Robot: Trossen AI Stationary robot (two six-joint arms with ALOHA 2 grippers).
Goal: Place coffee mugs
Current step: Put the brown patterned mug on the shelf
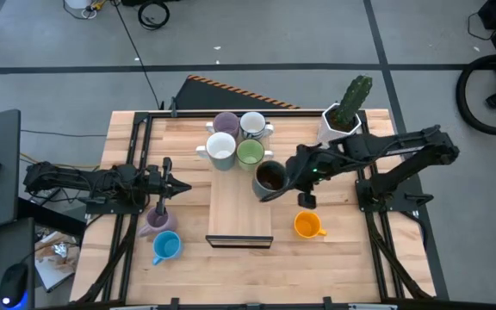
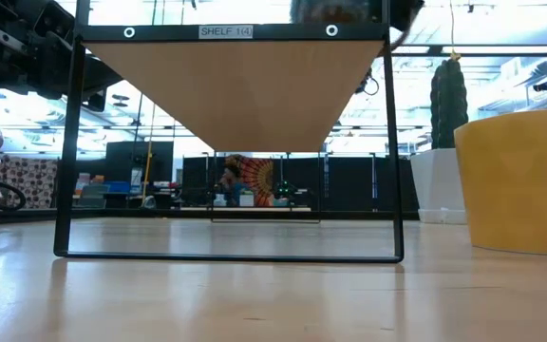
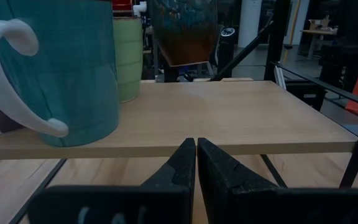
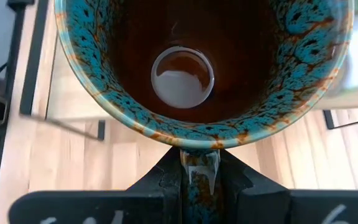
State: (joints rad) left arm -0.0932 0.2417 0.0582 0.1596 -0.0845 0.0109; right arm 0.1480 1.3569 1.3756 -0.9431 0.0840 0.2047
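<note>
My left gripper (image 1: 172,184) rests at the table's left with fingers pressed together, holding nothing, near the purple ceramic mug (image 1: 158,219) and blue ceramic mug (image 1: 166,247). On the wooden shelf (image 1: 240,212) stand four mugs. My right gripper (image 4: 197,177) pinches the dark brown glazed mug (image 1: 270,178) over the shelf's right edge; the orange mug (image 1: 307,225) sits on the table just beside it.

Wooden table (image 1: 127,138) carries a small raised wooden shelf (image 1: 240,215) at centre. On the table itself: orange mug (image 1: 307,226), blue mug (image 1: 166,247), purple mug (image 1: 157,220), potted cactus (image 1: 345,116). On the shelf: four mugs (image 1: 238,138) clustered at its far end.
</note>
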